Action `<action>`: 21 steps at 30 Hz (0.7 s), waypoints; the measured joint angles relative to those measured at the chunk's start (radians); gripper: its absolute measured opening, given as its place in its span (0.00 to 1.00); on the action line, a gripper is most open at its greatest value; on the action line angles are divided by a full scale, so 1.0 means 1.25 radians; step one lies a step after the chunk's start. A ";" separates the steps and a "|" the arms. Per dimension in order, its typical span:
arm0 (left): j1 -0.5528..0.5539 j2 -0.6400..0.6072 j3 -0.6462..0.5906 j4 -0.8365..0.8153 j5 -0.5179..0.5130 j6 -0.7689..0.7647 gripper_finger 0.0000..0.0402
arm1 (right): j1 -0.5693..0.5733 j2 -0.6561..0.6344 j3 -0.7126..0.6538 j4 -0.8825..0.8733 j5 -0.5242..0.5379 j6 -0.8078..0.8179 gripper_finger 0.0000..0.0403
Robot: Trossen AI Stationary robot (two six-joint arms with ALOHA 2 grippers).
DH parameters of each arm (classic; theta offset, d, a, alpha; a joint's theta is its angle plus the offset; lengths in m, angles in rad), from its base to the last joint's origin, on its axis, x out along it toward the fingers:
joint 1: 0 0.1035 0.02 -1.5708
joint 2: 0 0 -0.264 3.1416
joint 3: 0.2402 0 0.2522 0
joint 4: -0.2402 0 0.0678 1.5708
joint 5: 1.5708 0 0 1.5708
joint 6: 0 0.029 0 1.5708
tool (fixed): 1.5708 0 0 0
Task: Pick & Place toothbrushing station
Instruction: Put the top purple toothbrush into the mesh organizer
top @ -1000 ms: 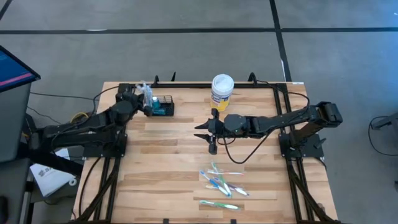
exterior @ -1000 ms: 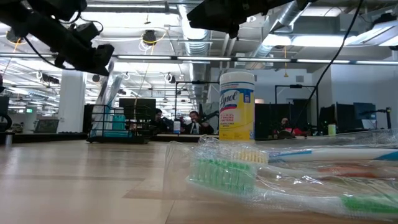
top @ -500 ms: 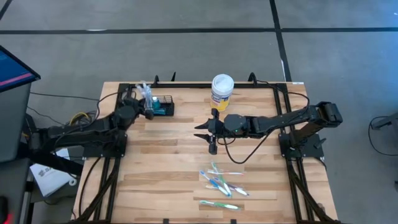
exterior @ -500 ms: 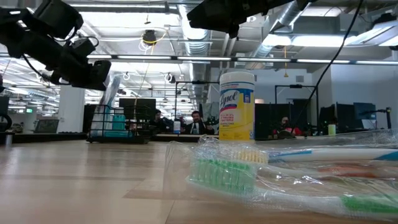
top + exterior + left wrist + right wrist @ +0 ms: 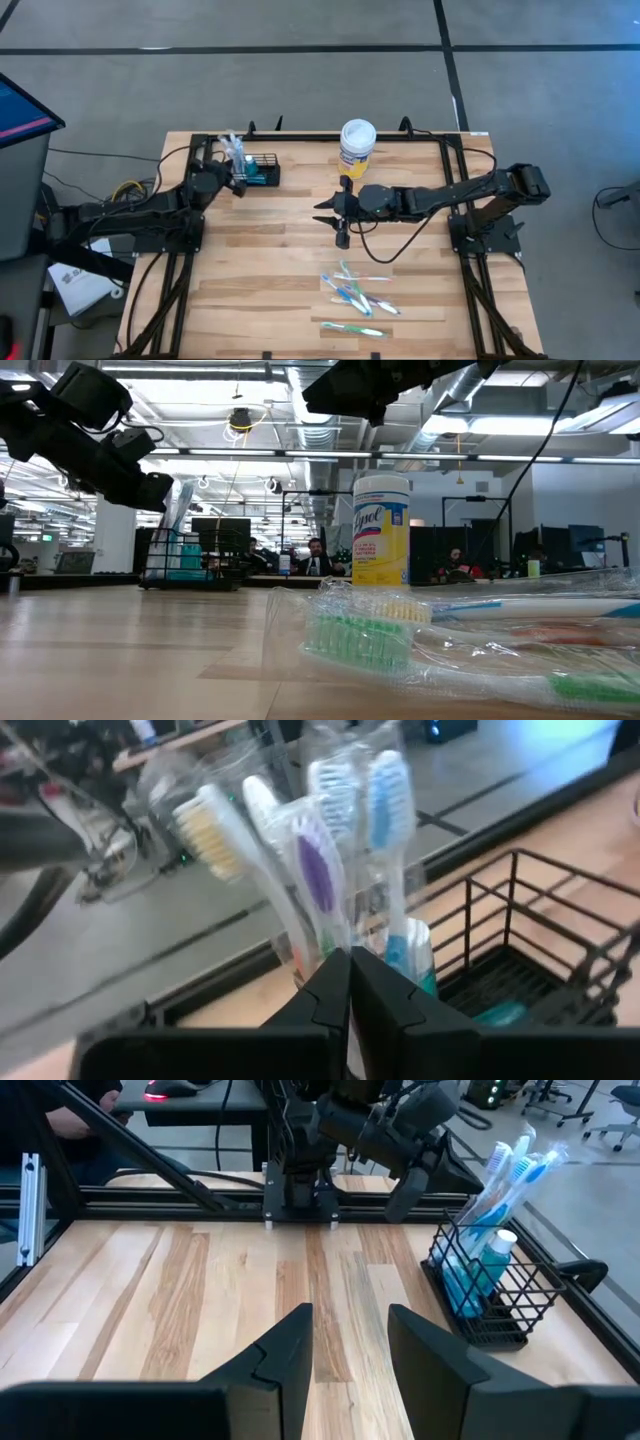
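The toothbrushing station, a low black wire basket [image 5: 265, 172], rests on its base on the table at the far left. Several plastic-wrapped toothbrushes [image 5: 320, 860] stand upright in its left end, with a teal tube [image 5: 480, 1270] beside them. My left gripper [image 5: 236, 183] is shut on a plastic-wrapped toothbrush. It hangs above the table just left of the basket, with its fingertips [image 5: 350, 970] pointing at the upright brushes. My right gripper [image 5: 323, 212] hovers open over the middle of the table, pointing toward the basket [image 5: 490, 1295].
A white-lidded, yellow-labelled round tub [image 5: 357, 148] stands at the far middle, close to my right gripper. Several wrapped toothbrushes [image 5: 355, 295] lie loose near the table's front edge. Bare wood lies between the basket and my right gripper. Black frame rails [image 5: 300, 137] run along the far edge.
My left gripper has come down beside the basket's left end, staying shut, and has rolled a little. The basket and its toothbrushes have kept still.
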 joint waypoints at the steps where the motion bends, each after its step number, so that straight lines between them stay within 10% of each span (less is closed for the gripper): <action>1: 0.000 0.000 0.000 0.000 0.000 0.016 0.01 | 0.000 0.000 0.000 0.000 0.000 0.000 0.30; 21: 0.001 0.002 -0.001 0.058 0.050 -0.071 0.02 | 0.000 0.000 0.000 0.001 0.000 0.000 0.30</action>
